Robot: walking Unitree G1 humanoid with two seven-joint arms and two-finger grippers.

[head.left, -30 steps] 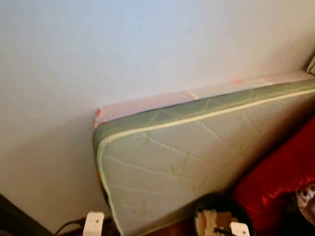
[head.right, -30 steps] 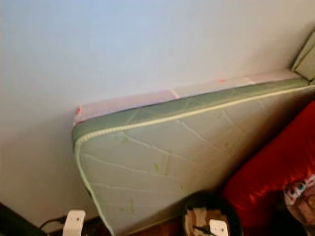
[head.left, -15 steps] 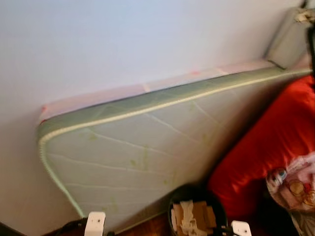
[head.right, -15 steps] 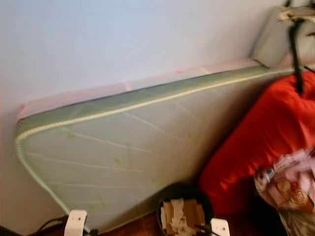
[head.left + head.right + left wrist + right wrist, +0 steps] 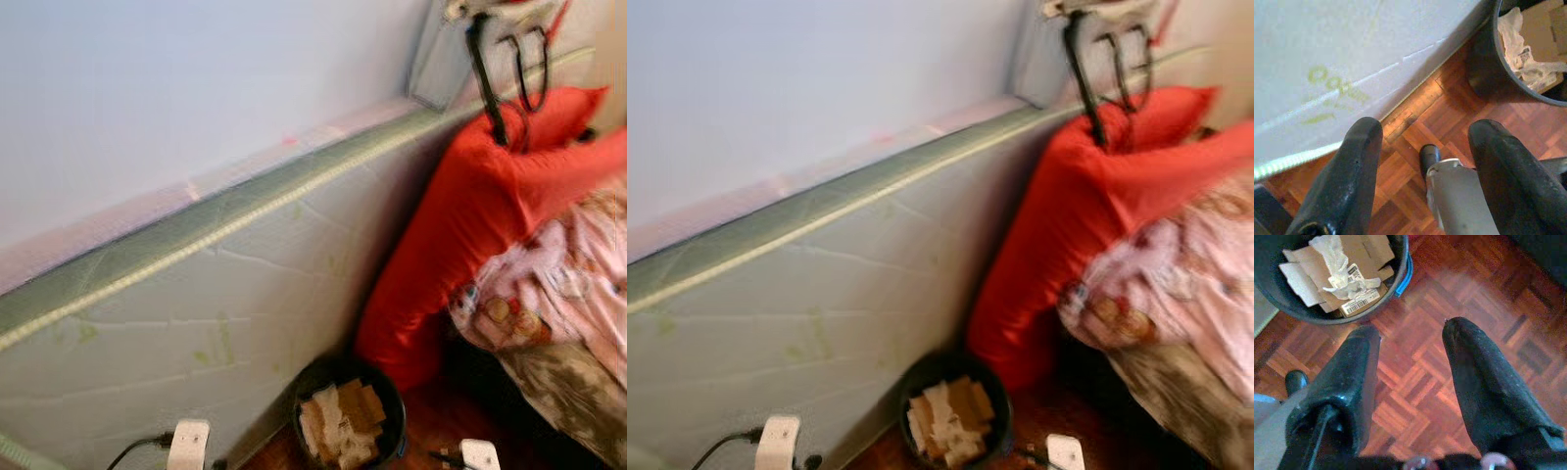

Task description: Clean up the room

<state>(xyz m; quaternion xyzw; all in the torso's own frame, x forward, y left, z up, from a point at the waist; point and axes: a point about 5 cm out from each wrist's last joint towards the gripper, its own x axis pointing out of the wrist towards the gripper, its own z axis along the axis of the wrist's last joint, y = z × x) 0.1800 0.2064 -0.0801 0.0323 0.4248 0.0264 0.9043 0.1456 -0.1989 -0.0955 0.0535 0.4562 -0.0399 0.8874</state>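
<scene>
- Grippers hung idle: the left gripper (image 5: 1422, 161) had its fingers spread with nothing between them over the parquet floor (image 5: 1444, 117), and the right gripper (image 5: 1410, 367) was spread and empty too.
- Rubbish target, judged from the task: a dark bin (image 5: 345, 416) at the lower centre of the head view, filled with cardboard scraps and crumpled paper (image 5: 1342, 271), just beside the foot of the mattress (image 5: 196, 313) leaning on the wall.
- A red cushion (image 5: 460, 225) sat right of centre, touching the mattress, with patterned bedding (image 5: 558, 294) at the right edge.
- The head view was blurred, so the step seemed to be scanning for litter; I judged it best to steady the camera first, then approach anything loose with the nearer arm.
- A cable (image 5: 132, 448) at the lower left was the left gripper's own.
</scene>
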